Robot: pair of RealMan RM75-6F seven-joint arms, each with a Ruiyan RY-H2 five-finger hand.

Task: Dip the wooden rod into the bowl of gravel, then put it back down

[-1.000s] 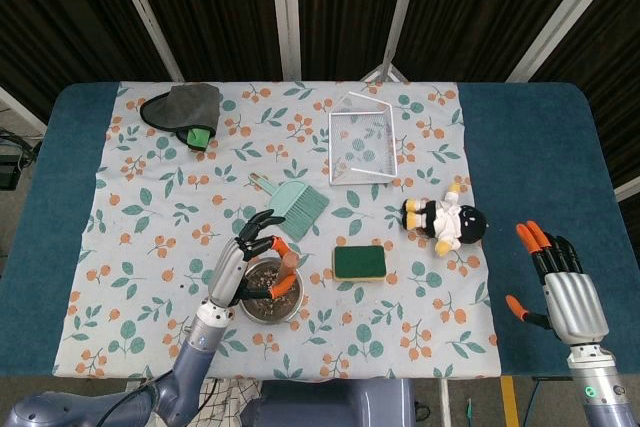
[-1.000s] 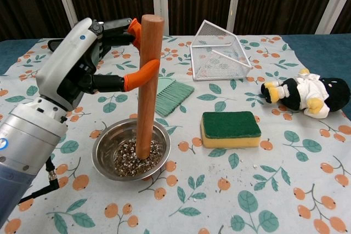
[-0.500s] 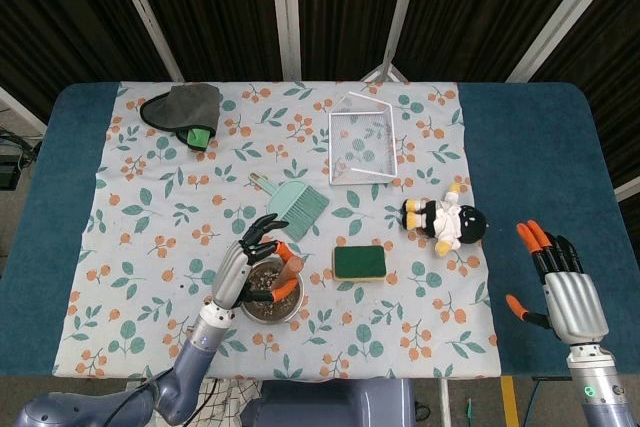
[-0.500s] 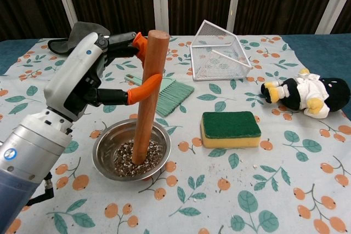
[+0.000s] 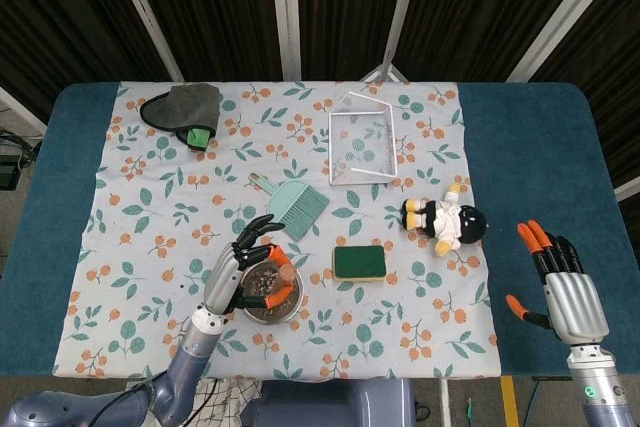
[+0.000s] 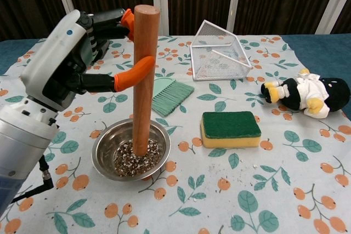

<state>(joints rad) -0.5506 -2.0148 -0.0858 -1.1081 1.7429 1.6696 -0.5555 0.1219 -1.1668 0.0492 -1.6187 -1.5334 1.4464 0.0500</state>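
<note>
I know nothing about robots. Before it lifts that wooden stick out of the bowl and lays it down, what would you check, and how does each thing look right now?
1. Grip: the left robot hand holds the wooden rod near its top, fingers on both sides. Ok.
2. Dip done: the rod's lower end stands in the gravel inside the bowl. Ok.
3. Rod posture: close to upright, so it should lift out without tipping the bowl. Ok.
4. Landing spot: bare cloth lies in front of the bowl and the sponge. Ok.
5. Neighbours: the small brush lies just behind the bowl, so avoid swinging that way. Ok for now.
6. Right robot hand: open, far off at the table's edge. Ok.
</note>
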